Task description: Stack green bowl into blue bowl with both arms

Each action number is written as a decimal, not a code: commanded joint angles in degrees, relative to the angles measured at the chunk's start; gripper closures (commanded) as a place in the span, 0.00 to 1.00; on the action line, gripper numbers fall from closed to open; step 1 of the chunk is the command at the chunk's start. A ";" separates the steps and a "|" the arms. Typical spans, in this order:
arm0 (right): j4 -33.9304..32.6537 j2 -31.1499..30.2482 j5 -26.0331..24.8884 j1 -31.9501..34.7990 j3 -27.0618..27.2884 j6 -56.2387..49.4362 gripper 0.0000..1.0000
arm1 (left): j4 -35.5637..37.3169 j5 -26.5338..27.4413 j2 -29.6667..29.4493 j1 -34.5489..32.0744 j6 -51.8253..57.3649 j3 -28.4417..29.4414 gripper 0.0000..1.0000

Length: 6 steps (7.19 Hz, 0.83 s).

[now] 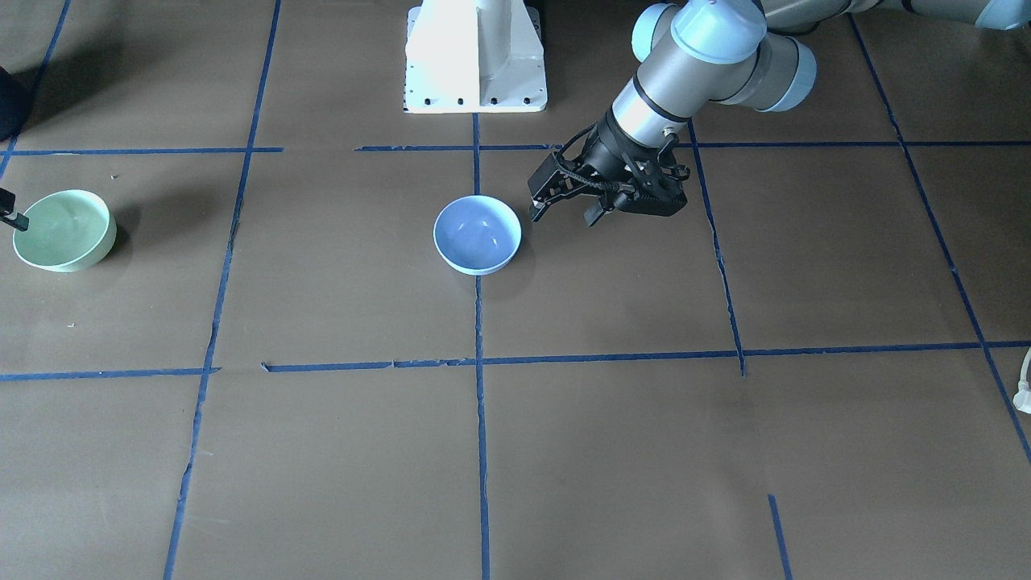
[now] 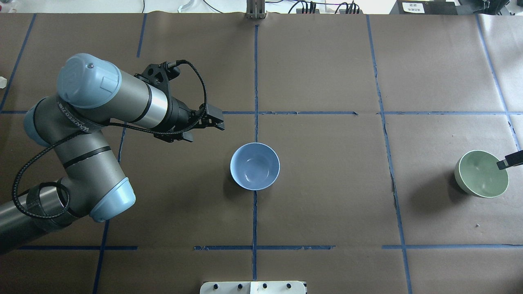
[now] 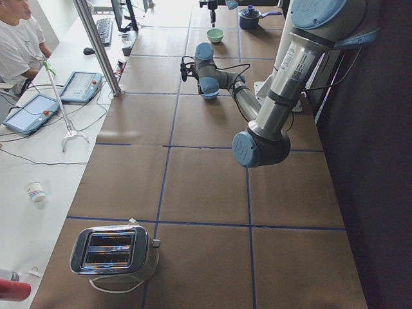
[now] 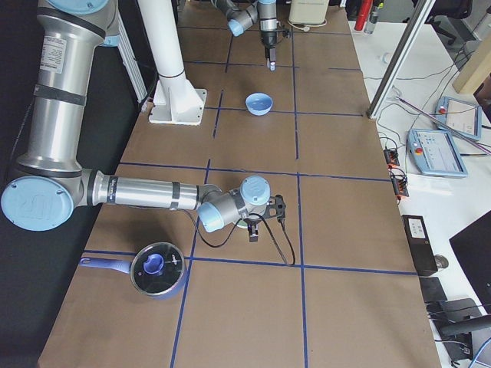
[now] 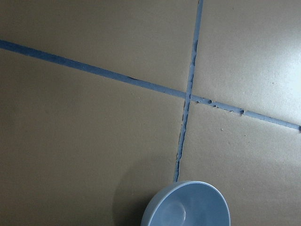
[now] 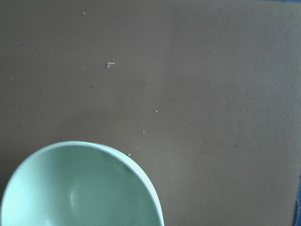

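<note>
The small glossy mint-green bowl (image 2: 482,173) is sat far out on the robot's right, well apart from the small periwinkle-blue bowl (image 2: 255,166) in the middle of the brown table (image 2: 327,196). The right gripper (image 2: 510,160) is wide open, with one finger over the green rim. The left gripper (image 1: 566,215) is spread wide and empty, just beside the blue one. The green one is probably light, stiff and slippery, so it's best pinched across the rim wall.

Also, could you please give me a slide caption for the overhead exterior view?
Left gripper hovers near the empty blue bowl; green bowl sits far right.
</note>
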 commanded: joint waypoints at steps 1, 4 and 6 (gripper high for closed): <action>6.91 0.70 -0.31 -4.82 -4.43 6.20 0.01 | 0.02 0.01 0.05 0.01 -0.07 -0.07 0.04; 8.84 0.88 -0.92 -6.16 -5.16 10.58 0.75 | 0.02 0.10 0.05 0.01 -0.07 -0.16 0.04; 12.71 0.54 -0.31 -5.99 -5.06 13.60 1.00 | 0.02 0.10 0.05 -0.07 -0.16 -0.42 0.04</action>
